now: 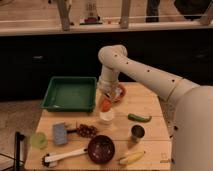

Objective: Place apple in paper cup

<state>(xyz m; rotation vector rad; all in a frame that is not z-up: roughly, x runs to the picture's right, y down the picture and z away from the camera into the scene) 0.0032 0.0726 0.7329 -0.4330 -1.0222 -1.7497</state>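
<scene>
Wooden table (152, 102) seen from the front, with my single robot arm (150, 75) reaching in from the right of the frame.

At centre frame, the gripper (108, 100) points down, its jaws opened to release the apple (105, 106), which is now falling. The paper cup (106, 117) stands upright directly below the apple, its open mouth facing up, with the fruit just above the rim and not yet inside. I judge that the gripper can stay up while the apple drops into the cup, with little or no sideways correction. The apple is round, so there is no long axis to line up.

Counting from left to right across the table:
- one yellow-green cup (38, 140), lower left
- one green tray (70, 93), upper left
- one grey block (61, 133)
- one white-handled tool (62, 157), along the front edge
- one dark reddish cluster (86, 131) that I cannot identify
- one dark bowl (101, 149)
- one apple and one paper cup, centre
- one green pepper (139, 118)
- one metal cup (137, 132)
- one banana (131, 158), lower right

That makes three cups in all, only one of them white.
</scene>
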